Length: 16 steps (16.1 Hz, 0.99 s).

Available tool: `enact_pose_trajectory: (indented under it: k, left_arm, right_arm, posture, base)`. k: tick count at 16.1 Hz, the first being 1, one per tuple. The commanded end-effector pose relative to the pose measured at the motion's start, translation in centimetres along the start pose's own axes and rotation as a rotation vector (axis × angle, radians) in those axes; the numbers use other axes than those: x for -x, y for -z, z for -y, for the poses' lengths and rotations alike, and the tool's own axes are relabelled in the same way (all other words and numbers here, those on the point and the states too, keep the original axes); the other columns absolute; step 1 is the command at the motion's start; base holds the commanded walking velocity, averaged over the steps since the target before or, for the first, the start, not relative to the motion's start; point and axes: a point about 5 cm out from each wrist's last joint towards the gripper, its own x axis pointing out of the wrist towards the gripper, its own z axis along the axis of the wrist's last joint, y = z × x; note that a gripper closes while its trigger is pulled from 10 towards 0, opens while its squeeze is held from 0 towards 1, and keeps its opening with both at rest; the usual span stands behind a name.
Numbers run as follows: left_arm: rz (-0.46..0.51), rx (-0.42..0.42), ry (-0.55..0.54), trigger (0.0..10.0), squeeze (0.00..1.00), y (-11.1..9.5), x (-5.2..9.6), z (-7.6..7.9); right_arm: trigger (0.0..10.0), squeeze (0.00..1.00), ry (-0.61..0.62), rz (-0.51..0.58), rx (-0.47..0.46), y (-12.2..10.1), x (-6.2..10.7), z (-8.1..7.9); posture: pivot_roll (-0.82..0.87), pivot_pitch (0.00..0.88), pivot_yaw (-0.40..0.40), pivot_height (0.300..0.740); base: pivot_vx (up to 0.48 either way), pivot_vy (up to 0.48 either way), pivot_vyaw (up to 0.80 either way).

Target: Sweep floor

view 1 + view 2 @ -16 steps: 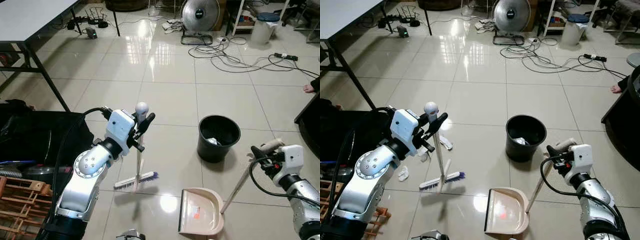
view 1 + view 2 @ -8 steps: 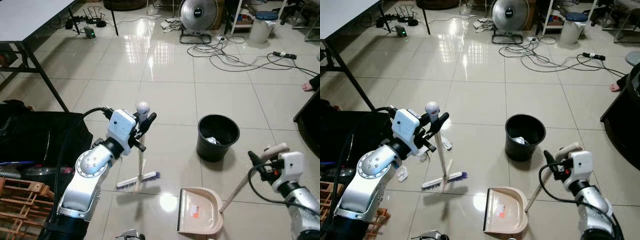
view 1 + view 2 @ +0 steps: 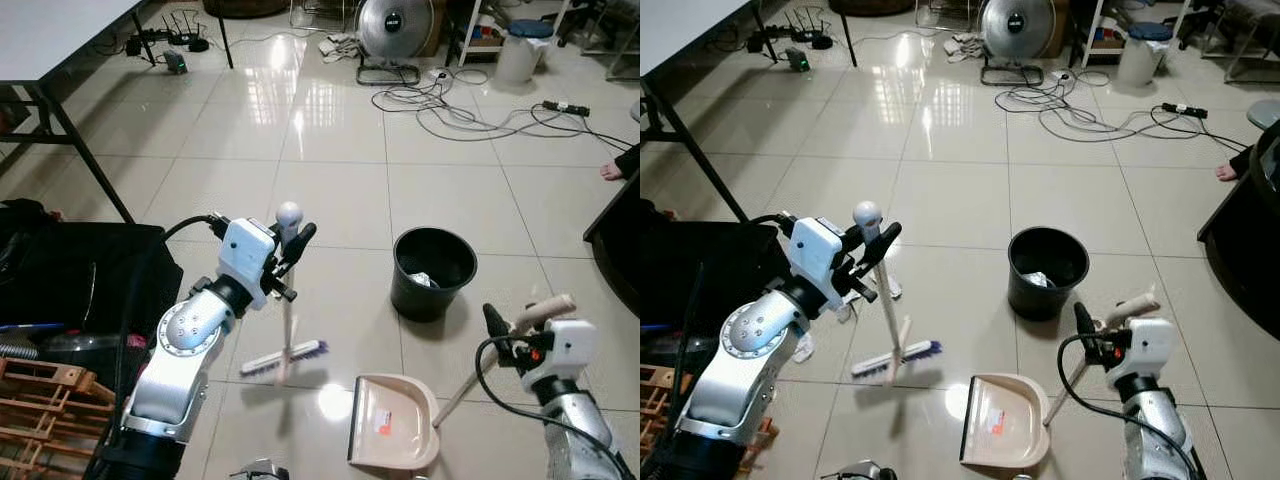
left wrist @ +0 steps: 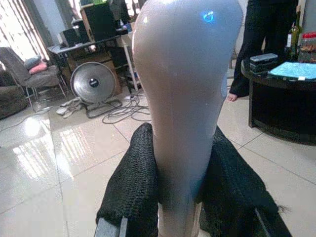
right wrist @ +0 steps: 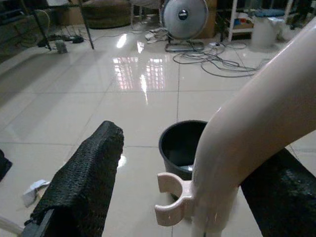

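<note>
**Broom and dustpan in hand, debris at risk of scattering**

The left gripper [image 3: 290, 252] is clamped tight on the top of the broom [image 3: 287, 318], both knitted black fingers [image 4: 133, 190] pressed against its smooth, glossy pale handle just under the rounded knob. The broom stands nearly upright, its blurred bristle head on the floor [image 3: 340, 190] near the robot, left of the dustpan [image 3: 392, 424].

The right gripper [image 3: 515, 335] holds the dustpan's long slanted handle near its curved grip; one textured finger [image 5: 84, 177] stands apart from the handle in the wrist view, so how firmly it grips I cannot tell.

The tiles are polished and reflective, likely slippery: a hard stroke could skid the bristles past the shallow beige plastic pan, or nudge the pan away. A loose hold could let the pan tilt. The round black bucket [image 3: 434, 272] stands just beyond, and white scraps [image 3: 806, 346] lie at the left.
</note>
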Motion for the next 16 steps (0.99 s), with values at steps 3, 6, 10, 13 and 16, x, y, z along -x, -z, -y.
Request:
enact_pose_trajectory:
  k: [3, 6, 10, 13, 16]
  left_arm:
    - [0.035, -0.026, 0.005, 10.0, 0.0, -0.91, -0.62, 0.09]
    - [0.037, -0.024, 0.003, 10.0, 0.0, -1.03, -0.75, 0.15]
    - [0.045, -0.011, -0.015, 10.0, 0.0, -1.13, -0.81, 0.16]
    - [0.041, -0.01, -0.03, 10.0, 0.0, -1.21, -0.72, 0.11]
    - [0.031, -0.016, -0.04, 10.0, 0.0, -1.18, -0.57, 0.01]
  right_arm:
    - [10.0, 0.0, 0.035, -0.027, 0.008, 0.58, 0.28, -0.11]
    - [10.0, 0.0, 0.071, -0.036, -0.005, 0.67, 0.19, -0.01]
    - [10.0, 0.0, 0.13, -0.054, 0.029, 0.84, 0.23, 0.25]
    - [10.0, 0.0, 0.144, -0.051, 0.036, 0.68, -0.23, 0.04]
    - [10.0, 0.0, 0.161, -0.042, 0.061, 0.23, -0.6, 0.36]
  posture:
    - [0.09, 0.058, 0.046, 0.74]
    - [0.09, 0.056, 0.043, 0.74]
    - [0.09, 0.064, 0.03, 0.74]
    - [0.1, 0.066, 0.028, 0.74]
    - [0.1, 0.069, 0.028, 0.74]
  base:
    - [0.0, 0.0, 0.0]
    - [0.0, 0.0, 0.0]
    - [0.0, 0.0, 0.0]
    - [0.0, 0.0, 0.0]
    - [0.0, 0.0, 0.0]
